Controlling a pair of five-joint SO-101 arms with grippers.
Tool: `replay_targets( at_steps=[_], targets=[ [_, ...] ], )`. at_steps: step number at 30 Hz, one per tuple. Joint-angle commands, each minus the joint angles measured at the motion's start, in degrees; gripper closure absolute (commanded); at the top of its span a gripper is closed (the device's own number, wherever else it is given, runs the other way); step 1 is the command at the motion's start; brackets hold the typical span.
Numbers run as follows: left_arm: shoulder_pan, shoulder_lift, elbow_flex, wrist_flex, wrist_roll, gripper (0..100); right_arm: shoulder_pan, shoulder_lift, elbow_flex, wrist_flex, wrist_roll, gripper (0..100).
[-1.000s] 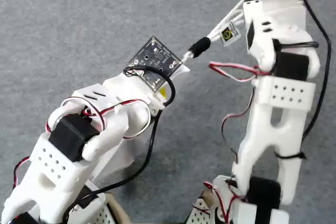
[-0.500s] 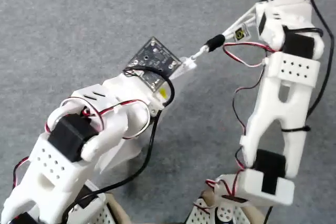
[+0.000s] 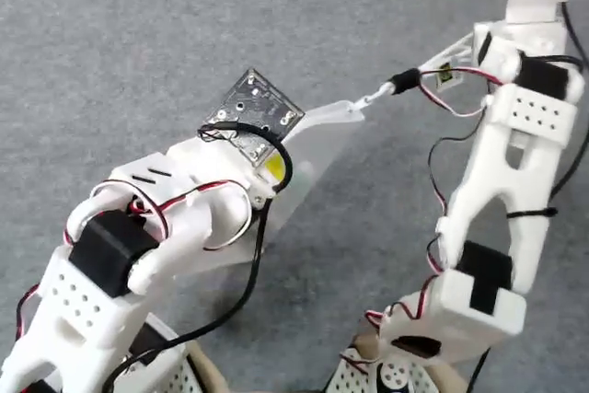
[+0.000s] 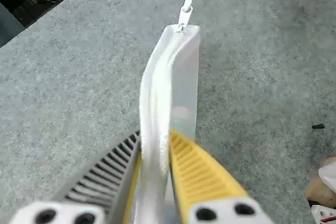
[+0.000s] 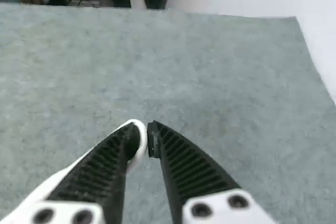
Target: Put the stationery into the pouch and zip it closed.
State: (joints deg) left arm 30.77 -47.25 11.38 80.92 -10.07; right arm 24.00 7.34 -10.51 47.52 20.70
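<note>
Grey felt table: over its middle the left claw is clamped on the clear pouch; what is inside, I cannot tell. Right claw, toward the far right corner, is almost closed, with the white cord loop of the zipper pull between its tips.

The high view looks down, sharing the pouch with the close left wrist view.

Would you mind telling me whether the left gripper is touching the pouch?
Touching. The left wrist view shows the left gripper shut on the pouch, its fingers pressed against both sides of the zipper edge.
</note>
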Motion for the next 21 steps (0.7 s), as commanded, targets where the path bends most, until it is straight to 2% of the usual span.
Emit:
replay_targets(
  at_steps=[1,9,15,21],
  targets=[
    [-2.51,-2.73,-0.66,1.49,0.7,97,6.95,1.1,-4.35,-3.16,0.26,98.7],
    [-3.47,-2.73,-0.66,1.32,0.7,97,10.9,3.03,-4.18,-4.4,0.26,98.7],
    [-3.47,-2.73,-0.57,1.14,0.7,97,10.55,1.45,-4.18,-3.78,-0.09,98.7],
    [-3.47,-2.2,-0.22,1.14,0.79,97,7.3,-2.95,-4.26,2.64,0.0,95.9]
  ],
)
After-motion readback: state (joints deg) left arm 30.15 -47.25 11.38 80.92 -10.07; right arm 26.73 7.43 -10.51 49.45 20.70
